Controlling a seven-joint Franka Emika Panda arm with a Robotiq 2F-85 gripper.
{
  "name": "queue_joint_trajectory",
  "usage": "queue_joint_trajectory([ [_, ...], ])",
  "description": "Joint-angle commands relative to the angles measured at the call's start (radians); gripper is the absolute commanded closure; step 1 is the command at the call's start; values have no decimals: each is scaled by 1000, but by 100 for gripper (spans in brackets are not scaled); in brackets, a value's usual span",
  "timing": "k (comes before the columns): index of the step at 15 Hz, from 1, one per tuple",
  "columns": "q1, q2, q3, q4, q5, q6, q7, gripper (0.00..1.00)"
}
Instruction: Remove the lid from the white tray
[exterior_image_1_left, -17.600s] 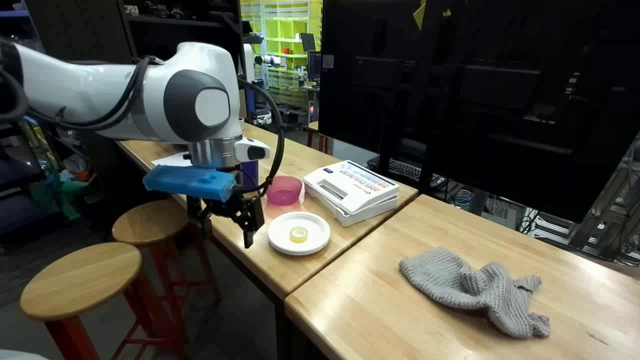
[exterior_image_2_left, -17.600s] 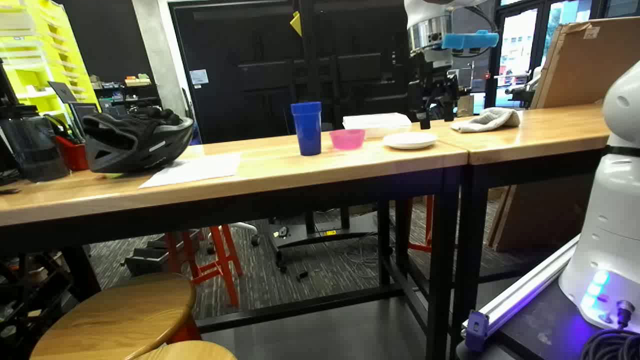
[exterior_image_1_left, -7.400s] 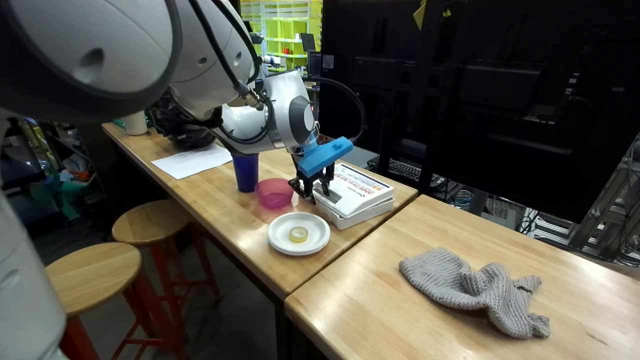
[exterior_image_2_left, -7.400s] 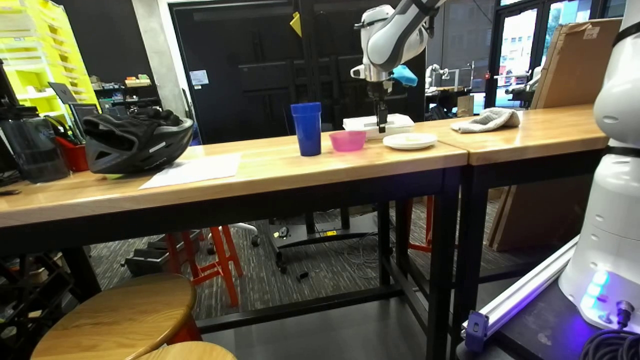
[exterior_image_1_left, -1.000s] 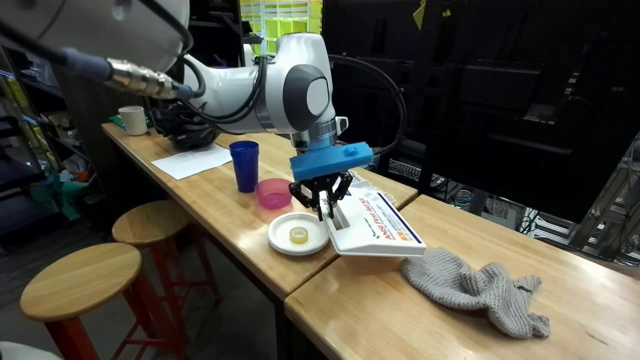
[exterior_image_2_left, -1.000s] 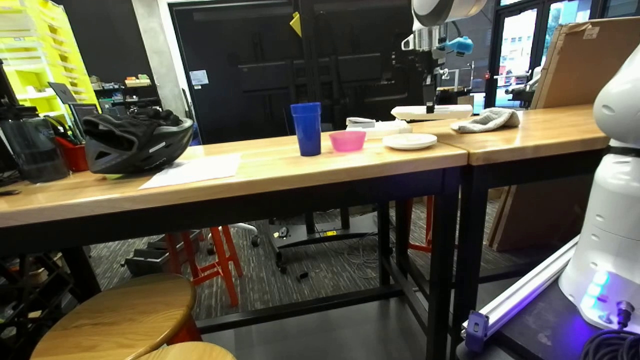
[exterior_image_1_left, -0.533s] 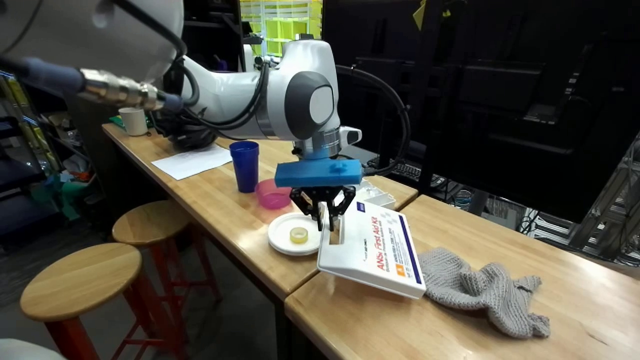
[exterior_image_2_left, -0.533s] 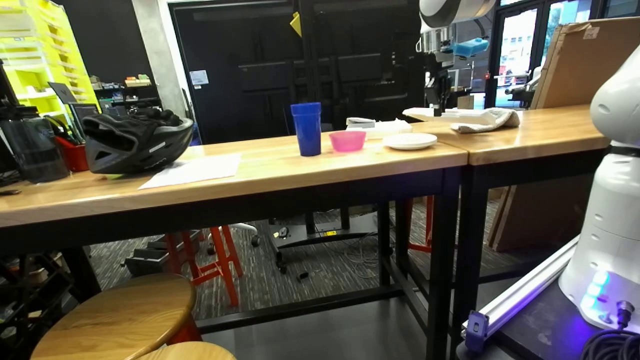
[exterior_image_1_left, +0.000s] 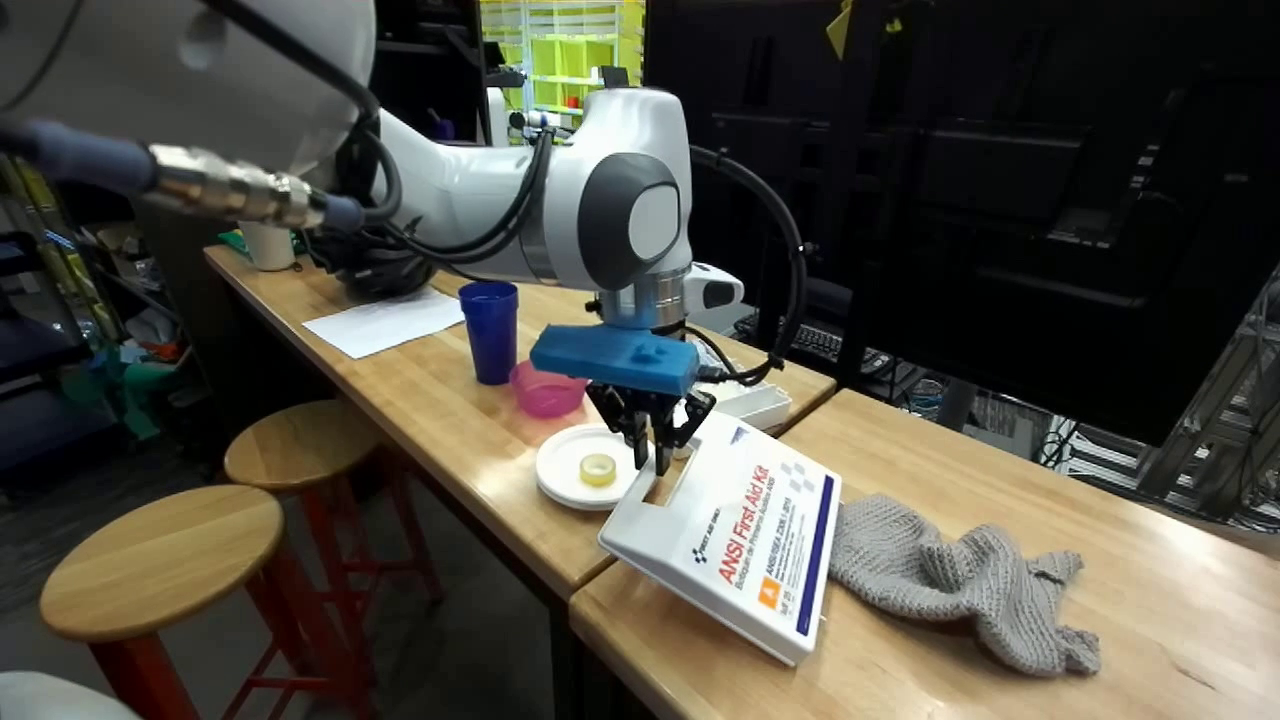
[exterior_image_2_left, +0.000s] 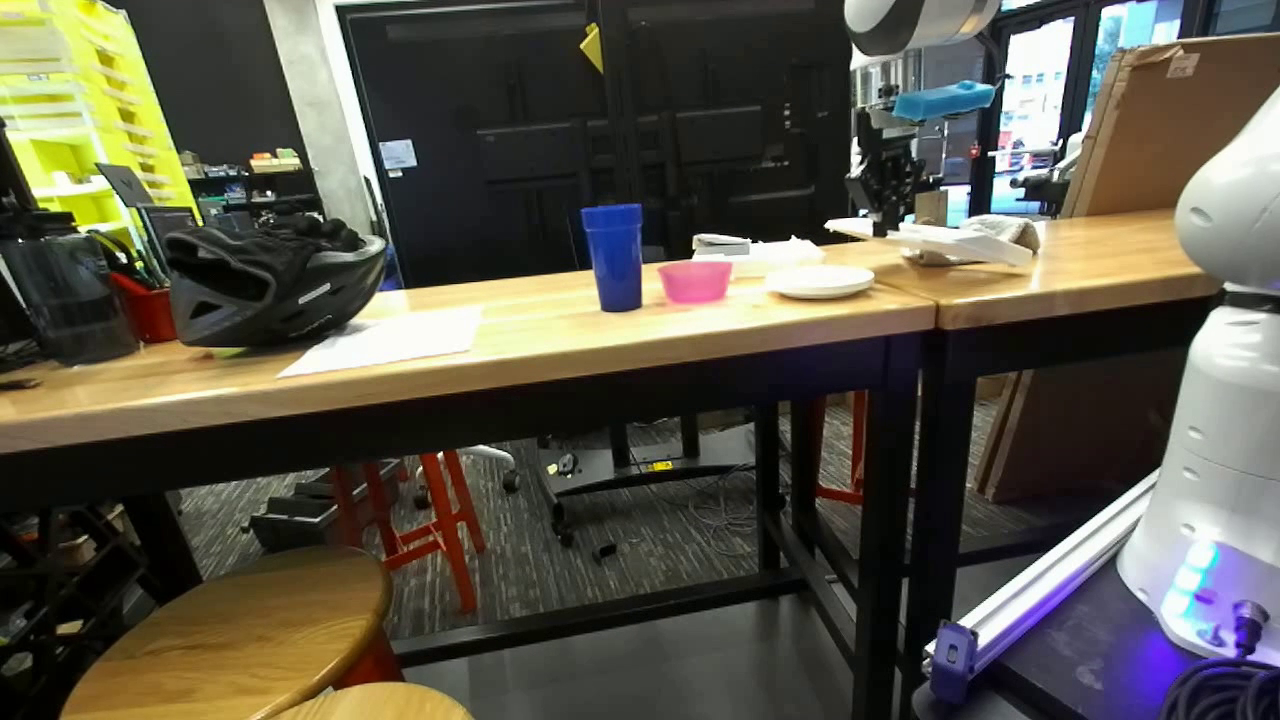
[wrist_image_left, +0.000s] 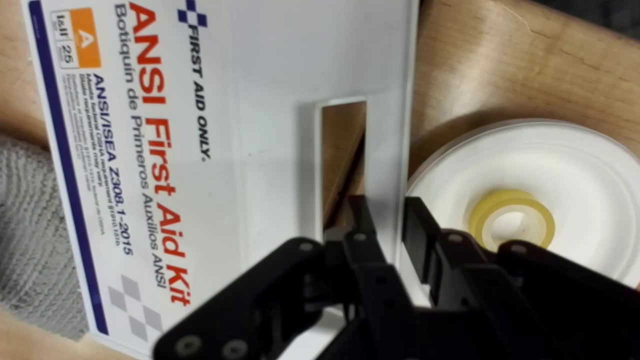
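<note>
And the lid (exterior_image_1_left: 740, 530) is swinging round! Against half a second ago it has slid toward seven o'clock in an exterior view, its lowest corner turning from about four o'clock to five, while the white tray (exterior_image_1_left: 768, 408) hasn't budged. The lid is clean off, with the tray behind it just past twelve o'clock. Over to the wrist view: the fingers (wrist_image_left: 419, 227) are clamped on the lid's handle bar, one through the slot, one over the outer edge. It's a one-edged hold, so the panel slants; in an exterior view it slopes down between three and four o'clock. Traffic is tight, too: the plate (exterior_image_1_left: 557, 465) sits just off the lid's ten o'clock side, the cloth (exterior_image_1_left: 960, 580) close at three, and whether lid and cloth touch I can't tell. The step in hand looks like the set-down on the counter (exterior_image_1_left: 900, 450). To do it well, I'd take it a little toward five o'clock, away from plate and cloth alike, and level it slowly, since a wide panel pinched at one side could twist in the grip. Let the low corner meet the wood gently, ease the handle side down after it, and part the fingers only once it all lies flat; let go early and it would likely slap down or skid. Then straight up, so the finger in the slot doesn't hook the bar.
</note>
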Motion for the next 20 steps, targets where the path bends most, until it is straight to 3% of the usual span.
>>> queue_joint_trajectory([
  [1, -26, -10, 3, -19, 46, -16, 68, 95],
  [9, -45, 10, -18, -48, 131, 5, 64, 95],
  [20, -58, 42, -23, -39, 60, 61, 1, 95],
])
